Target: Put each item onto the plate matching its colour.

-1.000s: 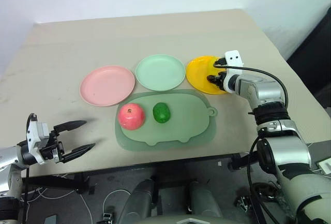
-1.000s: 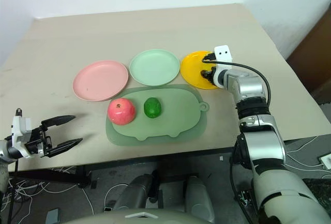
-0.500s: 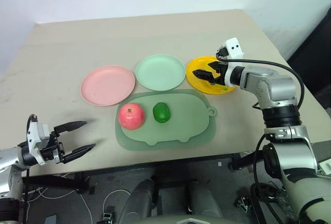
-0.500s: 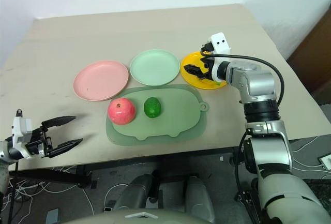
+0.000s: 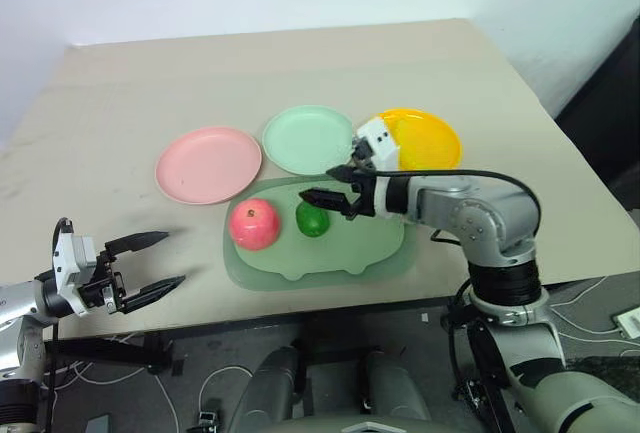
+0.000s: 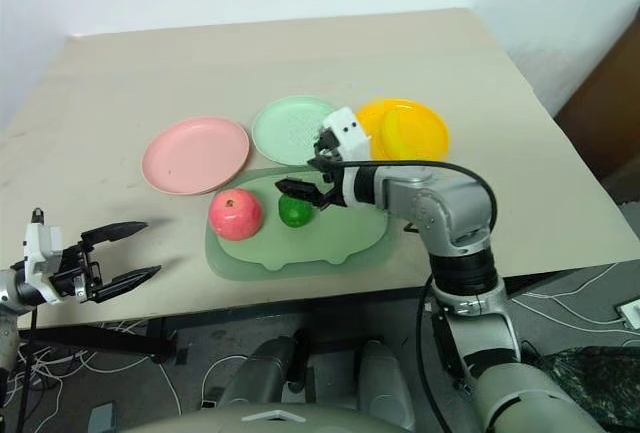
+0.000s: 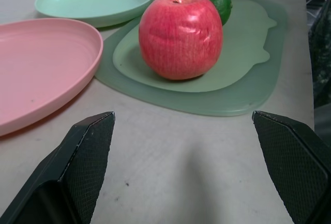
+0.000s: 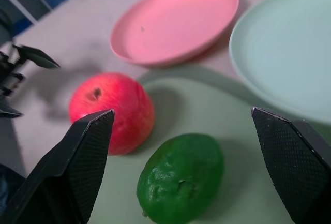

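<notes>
Hidden in part behind the right gripper [image 5: 325,200]: near rim of the mint green plate [image 5: 309,139] and left edge of the yellow-orange plate [image 5: 415,138]. Cut off by the left wrist view's edge: pink plate [image 7: 41,63]. Banana's outline on the yellow-orange plate faint but visible.

The right gripper [image 5: 327,200] is hanging spread right over the green fruit [image 5: 312,219], the apple [image 5: 254,225] is crowding its left, and bare mat [image 5: 375,243] is lying open on the right.
</notes>
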You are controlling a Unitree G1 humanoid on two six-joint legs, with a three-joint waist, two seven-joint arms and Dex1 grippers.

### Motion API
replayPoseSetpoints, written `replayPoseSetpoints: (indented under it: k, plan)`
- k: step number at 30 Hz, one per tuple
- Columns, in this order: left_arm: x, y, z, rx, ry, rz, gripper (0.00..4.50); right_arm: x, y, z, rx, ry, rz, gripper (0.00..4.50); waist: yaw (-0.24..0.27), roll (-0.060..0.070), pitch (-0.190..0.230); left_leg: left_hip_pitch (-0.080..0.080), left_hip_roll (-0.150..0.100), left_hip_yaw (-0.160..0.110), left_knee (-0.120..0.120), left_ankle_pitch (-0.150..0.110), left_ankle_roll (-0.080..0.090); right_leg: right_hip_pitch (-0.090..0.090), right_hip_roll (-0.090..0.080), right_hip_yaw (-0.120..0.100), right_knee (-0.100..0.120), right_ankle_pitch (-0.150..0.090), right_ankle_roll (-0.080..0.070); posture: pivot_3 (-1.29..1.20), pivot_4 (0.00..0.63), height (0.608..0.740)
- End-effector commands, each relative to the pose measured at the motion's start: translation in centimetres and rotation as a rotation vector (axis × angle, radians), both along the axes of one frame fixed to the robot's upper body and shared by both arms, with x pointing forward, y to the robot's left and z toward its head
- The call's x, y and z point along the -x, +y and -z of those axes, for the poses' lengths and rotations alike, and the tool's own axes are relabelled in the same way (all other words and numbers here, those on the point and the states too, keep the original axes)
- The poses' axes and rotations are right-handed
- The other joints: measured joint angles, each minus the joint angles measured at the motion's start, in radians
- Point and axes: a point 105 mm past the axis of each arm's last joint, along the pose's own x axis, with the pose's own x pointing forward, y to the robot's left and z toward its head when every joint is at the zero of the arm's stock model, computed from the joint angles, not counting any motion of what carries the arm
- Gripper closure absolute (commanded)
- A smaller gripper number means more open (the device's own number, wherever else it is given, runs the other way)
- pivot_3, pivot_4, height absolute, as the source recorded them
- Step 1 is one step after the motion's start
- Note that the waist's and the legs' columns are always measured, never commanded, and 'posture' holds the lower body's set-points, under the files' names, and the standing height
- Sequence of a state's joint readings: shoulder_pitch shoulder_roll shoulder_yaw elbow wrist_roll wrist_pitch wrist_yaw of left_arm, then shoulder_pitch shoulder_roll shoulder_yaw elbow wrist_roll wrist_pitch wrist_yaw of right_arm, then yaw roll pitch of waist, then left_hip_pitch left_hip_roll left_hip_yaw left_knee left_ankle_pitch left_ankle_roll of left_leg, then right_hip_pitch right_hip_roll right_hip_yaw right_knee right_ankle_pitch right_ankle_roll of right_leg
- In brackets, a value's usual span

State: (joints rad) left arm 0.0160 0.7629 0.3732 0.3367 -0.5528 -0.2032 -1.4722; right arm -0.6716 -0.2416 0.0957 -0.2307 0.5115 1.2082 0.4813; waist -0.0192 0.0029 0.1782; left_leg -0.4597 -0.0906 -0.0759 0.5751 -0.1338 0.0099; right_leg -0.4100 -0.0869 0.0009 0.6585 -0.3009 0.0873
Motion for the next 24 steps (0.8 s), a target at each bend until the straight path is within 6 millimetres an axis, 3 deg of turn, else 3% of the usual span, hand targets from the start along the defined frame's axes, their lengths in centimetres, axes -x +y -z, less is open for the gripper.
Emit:
replayPoseSetpoints:
  k: [1, 8, 19, 22, 24]
  plan:
    - [0.0, 0.2, -0.4, -0.016, -0.013, -0.001, 0.00, -0.2, 0.4, 0.4, 0.022, -0.013, 0.034, 0.03, -0.001, 0.000, 0.000, 0.000, 0.000, 0.000, 0.000, 0.000, 0.000, 0.000, 0.000, 0.000, 0.000, 0.000, 0.000, 0.00, 0.150, 0.737]
    - [0.1, 0.0, -0.3, -0.012, -0.013, -0.006, 0.00, 0.1, 0.7, 2.8, 0.079, 0.046, 0.060, 0.03, -0.002, 0.000, 0.000, 0.000, 0.000, 0.000, 0.000, 0.000, 0.000, 0.000, 0.000, 0.000, 0.000, 0.000, 0.000, 0.00, 0.150, 0.737]
    - [0.0, -0.2, -0.2, -0.008, -0.014, -0.008, 0.00, 0.2, 1.1, 3.8, 0.095, 0.078, 0.080, 0.03, -0.002, 0.000, 0.000, 0.000, 0.000, 0.000, 0.000, 0.000, 0.000, 0.000, 0.000, 0.000, 0.000, 0.000, 0.000, 0.00, 0.150, 0.737]
    - [-0.1, -0.2, -0.2, -0.008, -0.014, -0.008, 0.00, 0.0, 1.0, 3.8, 0.100, 0.075, 0.085, 0.59, -0.001, 0.000, 0.000, 0.000, 0.000, 0.000, 0.000, 0.000, 0.000, 0.000, 0.000, 0.000, 0.000, 0.000, 0.000, 0.00, 0.150, 0.737]
    - [-0.1, -0.2, -0.2, -0.008, -0.014, -0.008, 0.00, 0.0, 1.0, 3.7, 0.100, 0.072, 0.085, 1.22, -0.001, 0.000, 0.000, 0.000, 0.000, 0.000, 0.000, 0.000, 0.000, 0.000, 0.000, 0.000, 0.000, 0.000, 0.000, 0.00, 0.150, 0.737]
